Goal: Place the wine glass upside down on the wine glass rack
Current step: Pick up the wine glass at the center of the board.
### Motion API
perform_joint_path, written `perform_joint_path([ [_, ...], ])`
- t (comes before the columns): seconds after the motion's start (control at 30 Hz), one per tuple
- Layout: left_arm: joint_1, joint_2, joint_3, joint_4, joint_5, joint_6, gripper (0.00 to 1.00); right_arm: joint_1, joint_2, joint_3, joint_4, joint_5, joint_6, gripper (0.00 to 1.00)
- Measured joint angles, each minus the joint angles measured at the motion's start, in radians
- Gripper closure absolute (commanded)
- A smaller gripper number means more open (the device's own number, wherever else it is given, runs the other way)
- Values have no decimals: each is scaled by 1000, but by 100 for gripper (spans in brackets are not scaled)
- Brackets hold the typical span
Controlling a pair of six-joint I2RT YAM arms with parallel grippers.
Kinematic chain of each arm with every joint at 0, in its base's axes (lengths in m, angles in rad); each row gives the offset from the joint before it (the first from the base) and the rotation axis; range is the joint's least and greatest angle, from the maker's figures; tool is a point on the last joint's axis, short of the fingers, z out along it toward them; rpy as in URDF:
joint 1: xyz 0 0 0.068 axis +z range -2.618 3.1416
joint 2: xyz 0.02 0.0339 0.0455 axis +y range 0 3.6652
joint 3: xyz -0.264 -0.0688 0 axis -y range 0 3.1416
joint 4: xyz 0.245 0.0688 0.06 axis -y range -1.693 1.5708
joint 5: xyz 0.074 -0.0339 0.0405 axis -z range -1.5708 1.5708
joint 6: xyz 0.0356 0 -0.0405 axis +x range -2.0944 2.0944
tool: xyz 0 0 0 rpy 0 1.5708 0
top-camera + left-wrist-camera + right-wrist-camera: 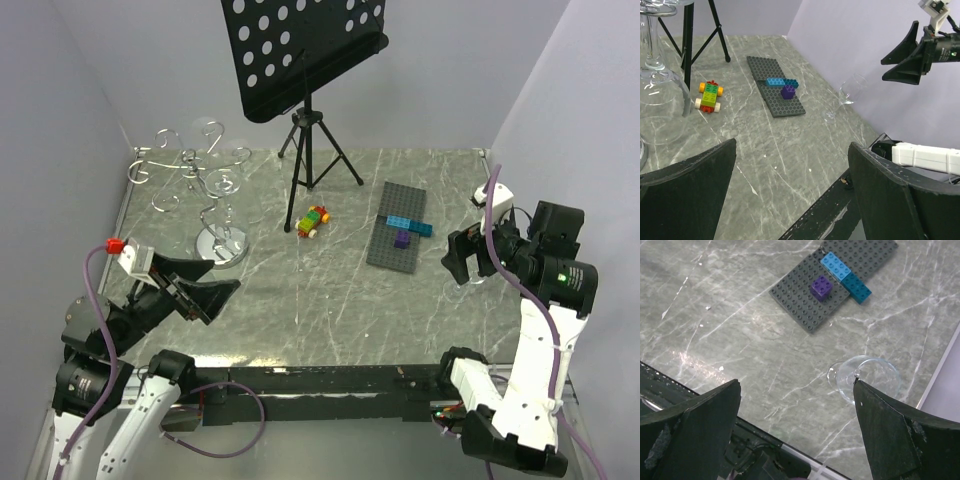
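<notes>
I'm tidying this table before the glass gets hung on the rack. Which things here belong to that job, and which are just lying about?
For the job: wine glass standing on the table; wine glass rack.

Lying about: black music stand; brick toy car; grey baseplate.

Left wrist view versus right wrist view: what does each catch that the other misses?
Only left wrist: toy car, tripod legs, an upside-down glass at far left, and the left pincer. Only right wrist: nothing new, just a top-down look at the wine glass. Both: that wine glass, the grey baseplate with its bricks, and the open right pincer.
</notes>
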Motion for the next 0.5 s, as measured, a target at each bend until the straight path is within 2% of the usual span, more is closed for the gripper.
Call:
perform_joint_path([
  [0.5,0,-23,-17,-4,8,-2,3,0,62,-1,2,52,-14,0],
])
